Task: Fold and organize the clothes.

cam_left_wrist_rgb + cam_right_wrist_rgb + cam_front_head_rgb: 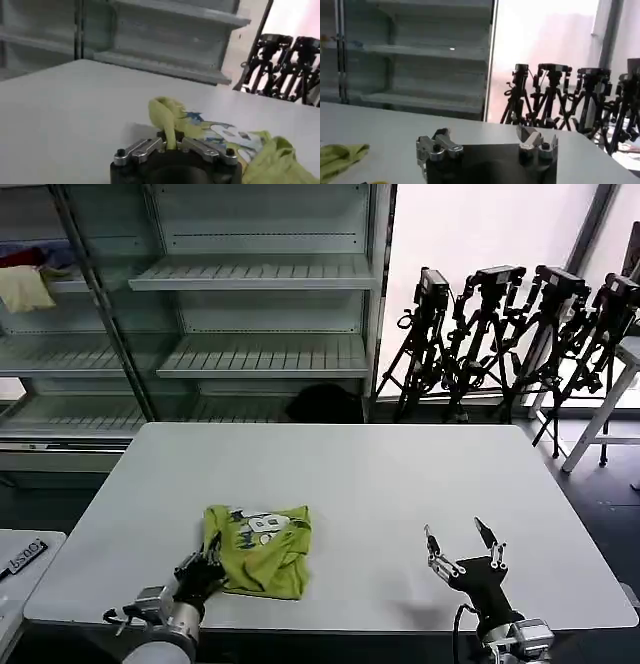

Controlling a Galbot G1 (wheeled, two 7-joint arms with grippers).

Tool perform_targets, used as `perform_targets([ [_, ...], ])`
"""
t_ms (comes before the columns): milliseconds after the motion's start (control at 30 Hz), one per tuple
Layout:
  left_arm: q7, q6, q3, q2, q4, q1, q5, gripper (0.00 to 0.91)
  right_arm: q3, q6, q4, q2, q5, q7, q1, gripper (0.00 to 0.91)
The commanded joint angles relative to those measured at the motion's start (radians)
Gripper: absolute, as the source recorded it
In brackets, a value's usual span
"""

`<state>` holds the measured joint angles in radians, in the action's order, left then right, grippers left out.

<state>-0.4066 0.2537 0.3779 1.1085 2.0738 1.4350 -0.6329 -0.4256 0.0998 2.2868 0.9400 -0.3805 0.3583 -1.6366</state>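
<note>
1. Lying crumpled on the white rectangular table [350,474], toward its near left edge: a lime yellow-green soft-fabric T-shirt [260,549], white print facing up.
2. Left gripper [203,569]: at the shirt's near left edge, fingers pinched together on a raised fold of the fabric.
3. Right gripper [463,546]: above the bare tabletop, well apart from the shirt, fingers spread wide, holding nothing.
4. Grey metal shelving [260,304]: behind the table.
</note>
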Motion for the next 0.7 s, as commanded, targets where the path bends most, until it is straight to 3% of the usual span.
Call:
perform_targets([
  [33, -0.016, 0.036, 0.213, -0.182, 0.028, -0.014, -0.112, 0.0, 0.003, -0.001, -0.003, 0.0, -0.002, 0.0, 0.005, 0.907],
  [233, 0.043, 0.089, 0.564, -0.433, -0.004, 0.009, -0.28, 0.0, 0.006, -0.008, -0.012, 0.0, -0.007, -0.004, 0.009, 0.907],
  [333, 0.081, 0.129, 0.602, -0.504, 0.031, -0.069, -0.297, 0.0, 0.013, -0.01, -0.018, 0.008, -0.003, -0.003, 0.01, 0.907],
  [433, 0.155, 0.156, 0.495, -0.499, 0.073, -0.157, -0.249, 0.0, 0.011, -0.01, -0.008, 0.01, 0.001, -0.004, 0.003, 0.907],
  [500, 0.223, 0.142, 0.314, -0.458, 0.091, -0.172, -0.145, 0.0, 0.004, -0.01, -0.001, 0.008, 0.001, -0.003, -0.003, 0.907],
  [667, 0.34, -0.007, -0.115, -0.298, -0.055, -0.164, 0.225, 0.0, -0.019, -0.022, 0.004, 0.006, -0.001, -0.001, -0.024, 0.907],
  [700, 0.361, -0.072, -0.218, -0.246, -0.135, -0.153, 0.283, 0.0, -0.019, -0.025, 0.003, 0.008, 0.0, 0.001, -0.027, 0.907],
])
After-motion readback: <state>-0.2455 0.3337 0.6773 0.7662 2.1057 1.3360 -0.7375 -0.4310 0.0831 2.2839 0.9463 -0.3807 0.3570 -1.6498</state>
